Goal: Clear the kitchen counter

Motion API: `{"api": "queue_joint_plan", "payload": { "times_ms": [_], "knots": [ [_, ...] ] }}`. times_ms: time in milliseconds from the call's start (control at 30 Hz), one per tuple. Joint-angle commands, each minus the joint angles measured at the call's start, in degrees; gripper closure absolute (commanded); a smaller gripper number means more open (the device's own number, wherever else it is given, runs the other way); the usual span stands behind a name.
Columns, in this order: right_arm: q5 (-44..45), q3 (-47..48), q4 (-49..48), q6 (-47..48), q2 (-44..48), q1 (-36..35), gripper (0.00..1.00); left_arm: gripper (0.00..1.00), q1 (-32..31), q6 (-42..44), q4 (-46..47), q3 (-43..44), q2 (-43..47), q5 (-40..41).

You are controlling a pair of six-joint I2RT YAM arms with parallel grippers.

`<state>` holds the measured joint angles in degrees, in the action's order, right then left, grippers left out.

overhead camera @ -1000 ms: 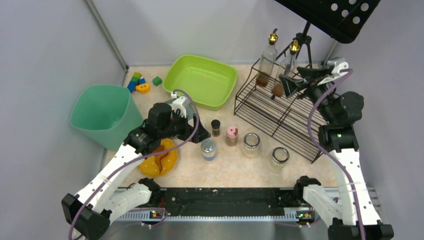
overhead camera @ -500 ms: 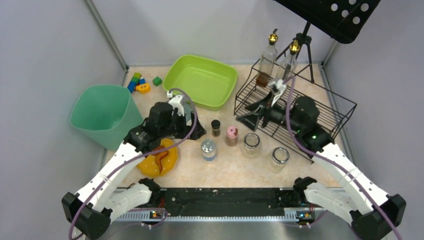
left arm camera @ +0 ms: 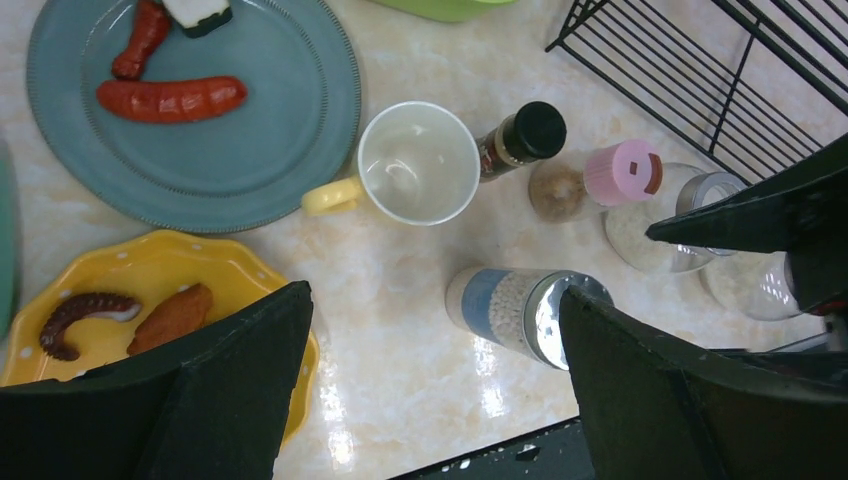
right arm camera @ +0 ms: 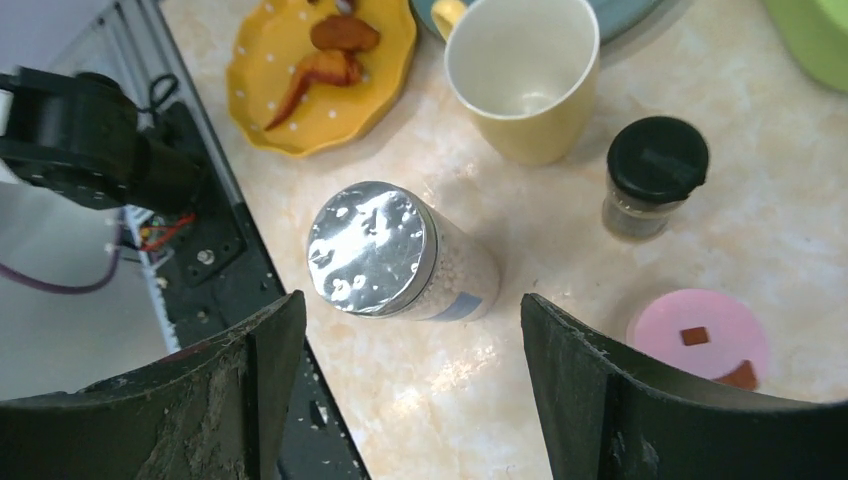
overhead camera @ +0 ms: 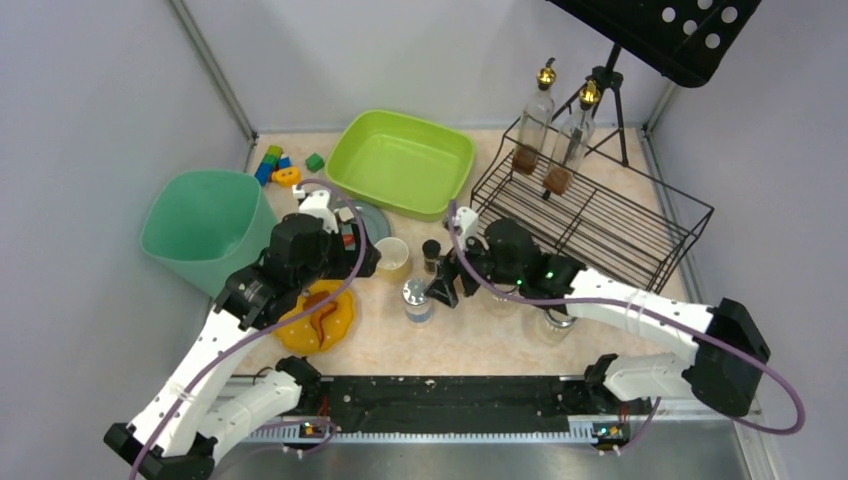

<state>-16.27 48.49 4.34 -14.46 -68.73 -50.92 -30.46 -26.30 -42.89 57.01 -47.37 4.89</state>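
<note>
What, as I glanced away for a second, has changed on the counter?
The right gripper swung from the wire rack to hover open above the silver-lidded jar. The left gripper drew back left, open, uncovering the mug. Everything else stayed put.

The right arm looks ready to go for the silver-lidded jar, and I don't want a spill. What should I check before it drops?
1. The right jaws are open and empty: ok.
2. The silver-lidded jar sits between them, below: ok, though nearer one jaw.
3. The jar is upright with its lid on: ok.
4. The mug stands apart from the jar: ok, but close.
5. The left jaws are clear of the jar: ok, open and off to the side.
6. Height left above the lid: cannot tell.
</note>
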Motion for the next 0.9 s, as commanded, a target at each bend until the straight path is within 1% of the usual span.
{"api": "queue_joint_plan", "payload": {
  "times_ms": [0,200,300,433,600,867],
  "knots": [
    [8.70,3.80,-0.81,3.23,-4.08,-5.74,0.22,0.02,-0.04,-0.26,-1.49,-0.23,3.11,3.45],
    [11.54,1.30,-8.26,4.67,-5.16,-9.04,0.22,0.02,-0.02,1.49,-1.02,-2.24,6.82,1.50],
    [11.32,-0.48,-11.28,5.31,-5.14,-9.75,0.21,0.02,0.00,1.91,-0.54,-3.16,7.61,0.37],
    [11.53,-2.49,-14.62,6.22,-5.74,-11.01,0.20,0.02,-0.03,2.07,-0.52,-3.64,7.47,0.15],
    [14.43,-5.62,-20.04,7.24,-6.18,-12.78,0.19,0.02,-0.02,2.38,0.17,-3.91,7.37,-0.16],
    [16.01,-8.96,-26.78,7.17,-8.79,-14.72,0.19,0.02,0.04,2.55,0.88,-4.10,6.66,-0.87]
  ]
}}
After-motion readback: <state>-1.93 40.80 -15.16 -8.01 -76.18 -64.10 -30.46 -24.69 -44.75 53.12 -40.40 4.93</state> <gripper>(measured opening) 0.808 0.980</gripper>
